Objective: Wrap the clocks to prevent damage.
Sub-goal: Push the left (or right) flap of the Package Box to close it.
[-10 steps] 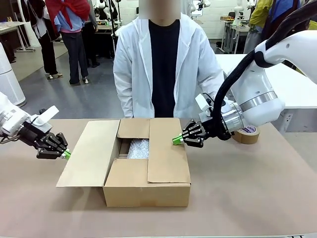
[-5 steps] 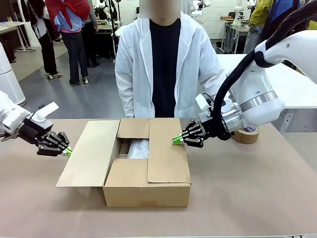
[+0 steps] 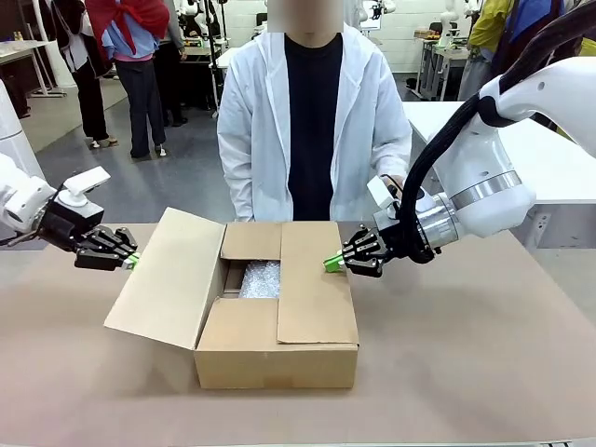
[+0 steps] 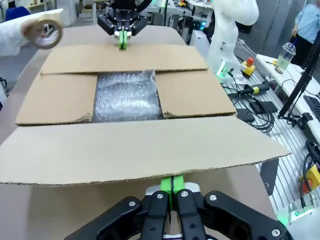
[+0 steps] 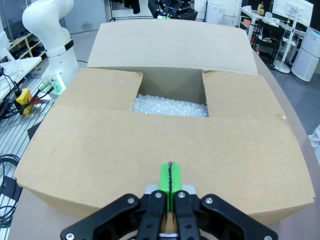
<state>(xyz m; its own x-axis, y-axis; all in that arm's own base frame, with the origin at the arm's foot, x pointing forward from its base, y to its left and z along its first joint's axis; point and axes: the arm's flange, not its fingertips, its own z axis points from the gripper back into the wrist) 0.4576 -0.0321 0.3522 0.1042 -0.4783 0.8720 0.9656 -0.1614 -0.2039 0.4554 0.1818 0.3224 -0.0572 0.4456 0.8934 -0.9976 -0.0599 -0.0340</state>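
I have two claws, and both have their green pads pressed together with nothing between them. One brown carton (image 3: 277, 363) sits mid-desk (image 3: 466, 372), with one person (image 3: 312, 121) in a white coat standing at its 12 o'clock.

My left claw (image 3: 130, 262) is at the carton's 9 o'clock. Its tip meets the outer edge of the left long flap (image 3: 168, 279), which slopes up and outward instead of lying flat. My right claw (image 3: 331, 264) is at the carton's 3 o'clock, pads resting on the right long flap (image 3: 315, 279), which lies level over the top.

I count four flaps. Two are long, and two are short ones folded inward at 12 and 6 o'clock. Between those short flaps, inside the carton, lies the single bubble-wrap bundle of clocks (image 3: 260, 279), lumpy and translucent white.

My left wrist view shows one brown tape roll (image 4: 44, 31) near 11 o'clock, beside a white sleeve (image 4: 10, 37).
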